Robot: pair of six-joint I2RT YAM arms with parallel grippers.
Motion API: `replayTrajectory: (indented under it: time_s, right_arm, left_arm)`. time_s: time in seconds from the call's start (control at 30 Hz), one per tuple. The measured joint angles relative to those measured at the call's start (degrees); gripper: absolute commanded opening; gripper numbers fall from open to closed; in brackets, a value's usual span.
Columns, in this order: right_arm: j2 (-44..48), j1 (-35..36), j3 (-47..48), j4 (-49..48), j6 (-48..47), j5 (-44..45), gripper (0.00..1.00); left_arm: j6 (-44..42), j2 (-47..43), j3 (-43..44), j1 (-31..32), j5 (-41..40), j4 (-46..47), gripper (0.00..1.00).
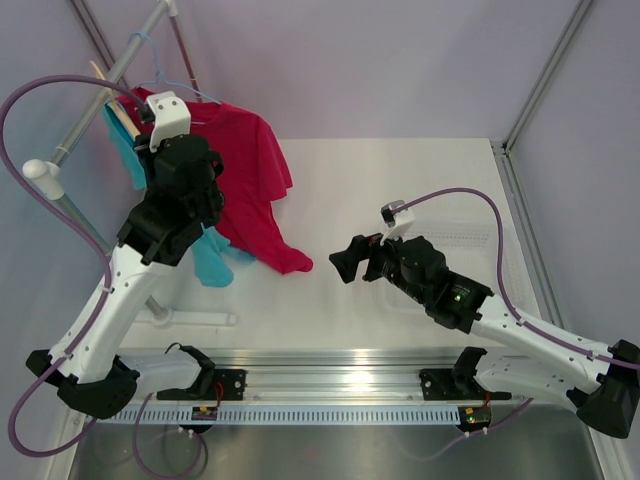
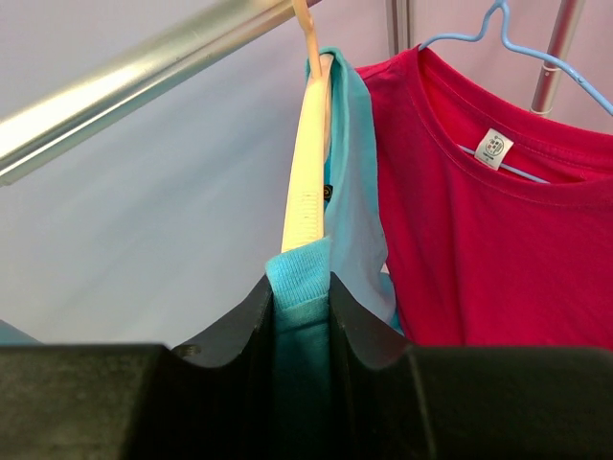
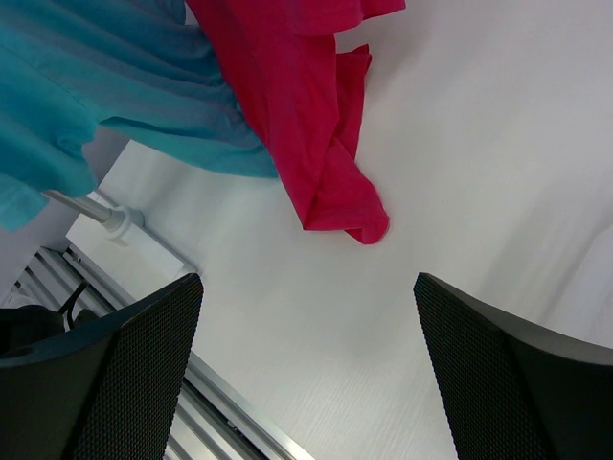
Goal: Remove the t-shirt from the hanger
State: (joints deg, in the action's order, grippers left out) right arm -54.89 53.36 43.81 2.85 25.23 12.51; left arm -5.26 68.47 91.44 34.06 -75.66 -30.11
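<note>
A teal t-shirt [image 2: 352,182] hangs on a cream hanger [image 2: 306,182] from the metal rail [image 2: 144,72]. My left gripper [image 2: 300,292] is shut on a ribbed edge of this t-shirt, just below the hanger's arm. From above, the left gripper [image 1: 140,135] is up at the rail, and the teal t-shirt's hem [image 1: 210,262] hangs below the arm. My right gripper [image 1: 345,265] hovers over the table, open with nothing between its fingers [image 3: 124,364]. The teal t-shirt [image 3: 115,86] shows at its upper left.
A red t-shirt [image 2: 479,259] on a blue wire hanger [image 2: 522,48] hangs beside the teal one; its tail [image 1: 285,258] rests on the table [image 1: 400,190]. The rack's pole foot [image 3: 120,222] stands at the table's near left. Frame posts [image 1: 545,75] border the right side.
</note>
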Motion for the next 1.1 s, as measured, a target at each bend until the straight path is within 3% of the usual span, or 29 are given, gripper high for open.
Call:
replayTrajectory:
  time_s: [0.27,0.53,0.73,1.1]
  right_arm:
    - [0.0,0.0,0.0,0.0,-0.1,0.0,0.99]
    - [0.0,0.0,0.0,0.0,-0.2,0.1,1.00]
    - [0.0,0.0,0.0,0.1,-0.6,0.5,1.00]
    - [0.0,0.0,0.0,0.2,-0.8,0.5,1.00]
  left_arm:
    - [-3.6,-0.3,0.0,0.7,0.2,1.8,0.00]
    - [-6.8,-3.8,-2.0,7.0,-0.3,3.1,0.00]
    - [-10.4,-6.1,-2.0,7.6,-1.4,5.4,0.00]
    - [-13.3,-12.0,-6.2,16.7,-2.3,6.8,0.00]
